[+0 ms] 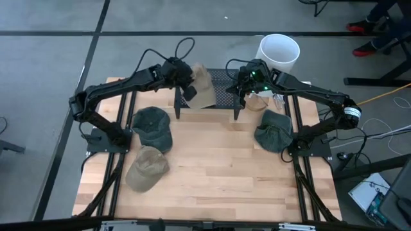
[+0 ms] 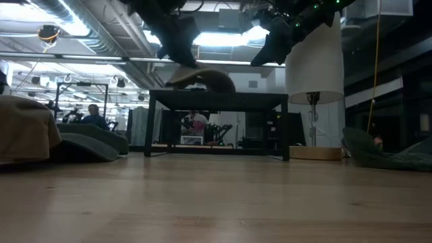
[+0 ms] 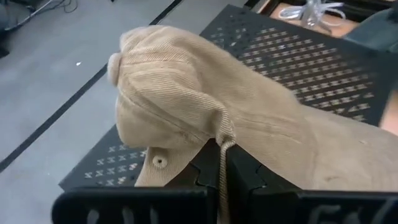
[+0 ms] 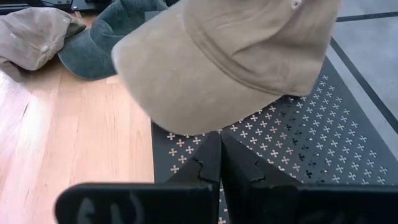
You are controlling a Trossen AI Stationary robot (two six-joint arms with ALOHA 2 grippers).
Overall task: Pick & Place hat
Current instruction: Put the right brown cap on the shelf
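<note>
A tan corduroy hat (image 1: 202,86) sits on a black perforated shelf (image 1: 221,96) at the table's far middle. In the low view the tan hat (image 2: 202,79) is at the shelf's top. My left gripper (image 1: 187,86) is shut on it at its left side. My right gripper (image 1: 244,86) hovers shut over the shelf's right part, apart from the hat. In the right wrist view the hat's brim (image 4: 205,81) stands beyond my right gripper (image 4: 220,140). My left gripper (image 3: 222,155) pinches a raised fold of the tan hat's crown (image 3: 221,134) near its lower rim between its two fingers. It comes slanting down from the table's left side. The hat lies spread on the perforated shelf (image 3: 298,56) beyond the fingers.
Two dark green hats lie on the table, one left (image 1: 153,127) and one right (image 1: 273,130). A khaki hat (image 1: 146,169) lies near left. A white-shaded lamp (image 1: 279,51) stands at the table's far right. The bare wood (image 1: 218,167) lies in the near middle.
</note>
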